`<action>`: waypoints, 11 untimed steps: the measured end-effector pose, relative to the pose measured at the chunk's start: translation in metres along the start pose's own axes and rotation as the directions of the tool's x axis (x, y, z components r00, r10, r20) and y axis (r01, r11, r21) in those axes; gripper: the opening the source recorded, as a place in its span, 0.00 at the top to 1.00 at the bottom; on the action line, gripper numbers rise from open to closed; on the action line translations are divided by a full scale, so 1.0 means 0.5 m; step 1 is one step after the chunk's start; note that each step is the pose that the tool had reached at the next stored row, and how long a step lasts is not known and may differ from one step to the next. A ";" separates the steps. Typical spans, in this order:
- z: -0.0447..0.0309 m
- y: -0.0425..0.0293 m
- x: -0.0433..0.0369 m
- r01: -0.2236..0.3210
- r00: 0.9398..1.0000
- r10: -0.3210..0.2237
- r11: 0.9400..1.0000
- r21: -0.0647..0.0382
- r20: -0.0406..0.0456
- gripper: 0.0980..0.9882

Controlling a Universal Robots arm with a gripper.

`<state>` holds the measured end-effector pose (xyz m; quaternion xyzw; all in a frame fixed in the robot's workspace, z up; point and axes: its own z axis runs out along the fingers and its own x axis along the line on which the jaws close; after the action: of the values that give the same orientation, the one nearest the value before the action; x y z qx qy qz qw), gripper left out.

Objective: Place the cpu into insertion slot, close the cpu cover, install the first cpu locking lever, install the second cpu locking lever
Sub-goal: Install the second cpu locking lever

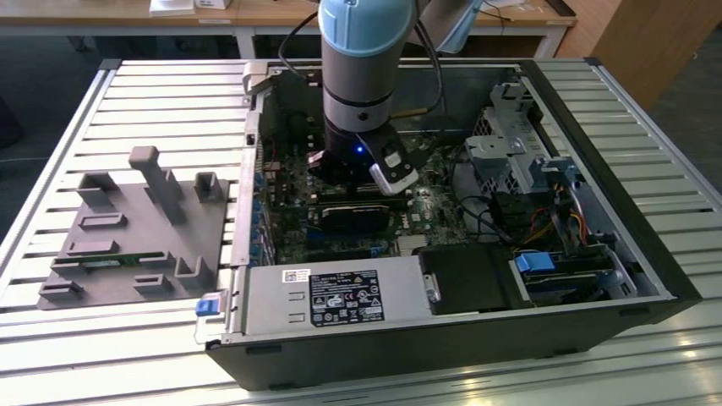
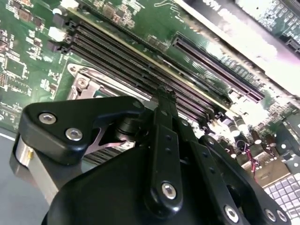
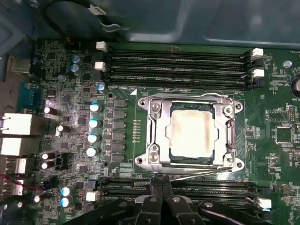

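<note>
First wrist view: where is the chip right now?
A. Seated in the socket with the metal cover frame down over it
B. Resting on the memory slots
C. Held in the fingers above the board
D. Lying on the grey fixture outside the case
A: in the first wrist view the chip lies flat in the socket, its pale face showing through the square window of the metal cover frame that lies around it.

Bright daylight glares on the slatted table [image 1: 631, 355]. Inside the computer case [image 1: 451, 338] it is dim. The second wrist view is blurred near the gripper [image 2: 161, 101].
</note>
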<state>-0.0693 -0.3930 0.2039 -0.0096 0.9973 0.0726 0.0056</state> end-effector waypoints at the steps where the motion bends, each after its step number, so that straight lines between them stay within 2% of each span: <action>1: 0.000 -0.002 0.002 0.000 1.000 0.000 1.000 -0.005 0.000 0.99; 6: 0.002 -0.006 0.012 0.000 1.000 0.000 1.000 -0.028 0.001 0.99; 11: 0.009 -0.006 0.019 0.000 1.000 0.000 0.999 -0.040 0.001 0.99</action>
<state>-0.0787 -0.3957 0.1989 -0.0095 0.9956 0.0927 0.0058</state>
